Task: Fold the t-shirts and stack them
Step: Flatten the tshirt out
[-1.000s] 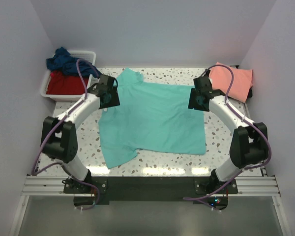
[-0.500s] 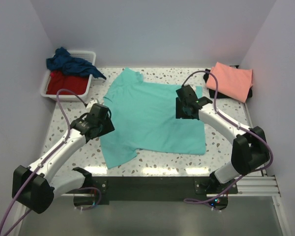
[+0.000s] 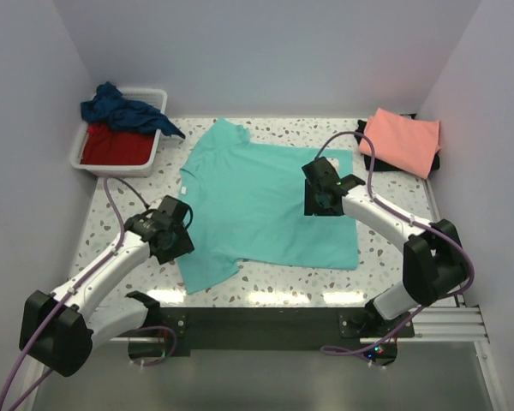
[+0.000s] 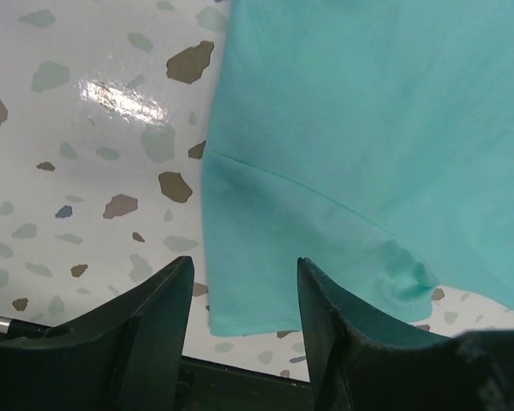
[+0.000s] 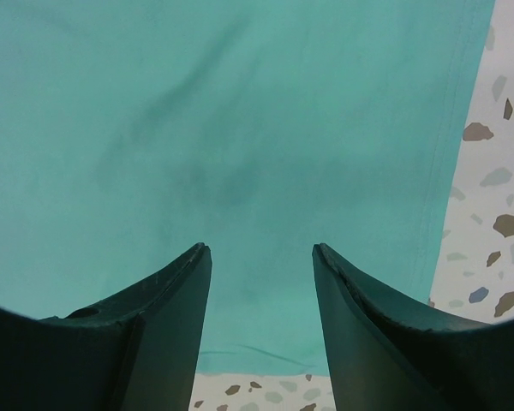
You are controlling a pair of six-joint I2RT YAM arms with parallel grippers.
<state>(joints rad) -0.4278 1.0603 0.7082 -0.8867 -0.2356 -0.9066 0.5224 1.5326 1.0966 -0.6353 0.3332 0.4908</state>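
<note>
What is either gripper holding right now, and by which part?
Nothing. The left gripper and the right gripper are both open above the teal t-shirt, neither gripping it.

plain teal shirt (image 3: 265, 201); salmon-pink shirt (image 3: 403, 141); navy shirt (image 3: 120, 110); red shirt (image 3: 116, 145); white tub (image 3: 111, 168); glossy white table (image 3: 283, 276) flecked with grey, brown and bluish chips.

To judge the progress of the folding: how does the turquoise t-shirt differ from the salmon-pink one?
The turquoise t-shirt lies spread open in the middle of the table; the salmon-pink t-shirt is folded at the far right corner. The turquoise one rests directly on the table, the salmon-pink one on a black t-shirt. Both are plain single-coloured shirts.
</note>
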